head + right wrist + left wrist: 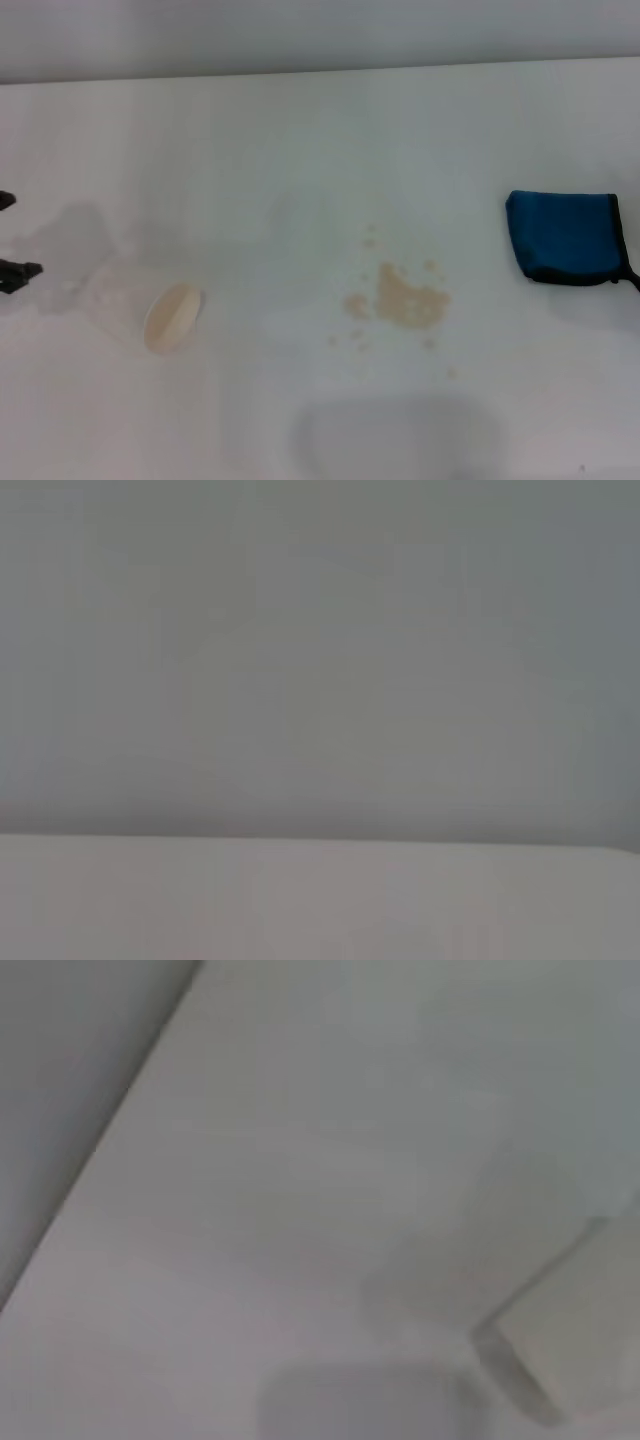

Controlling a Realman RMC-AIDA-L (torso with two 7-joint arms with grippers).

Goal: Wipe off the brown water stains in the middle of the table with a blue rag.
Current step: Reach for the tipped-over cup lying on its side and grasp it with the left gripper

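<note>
Nearest the camera in the head view, the table (300, 130) showed only a faint grey shadow along the lower centre of the frame. Just beyond it, slightly right of centre, lay the brown water stains (405, 300): one pale tan blotch with small droplets scattered around it, untouched and not yet wiped. At about the same depth on the lower left, a white cup (140, 305) lay tipped on its side, its tan inside facing the camera, well apart from the stains.

At the far left edge of the frame, two dark fingertips of the left gripper (10, 235) poked into view, one above the other with a clear gap between them, so it appeared spread and holding nothing. The right gripper showed in no view, and its wrist camera gave only blank grey surface, so its state could not be told.

Farther back, at the right edge of the frame, the blue rag (562, 238) rested flat on the table, folded, with black edging and a short black loop trailing off its lower right corner. It was well apart from the stains.

The rag looked light, soft and limp, likely to droop and unfold if lifted by one corner. A pinch across the thick folded body near its middle, or at the bound edge, would probably hold the layers together best for wiping.
</note>
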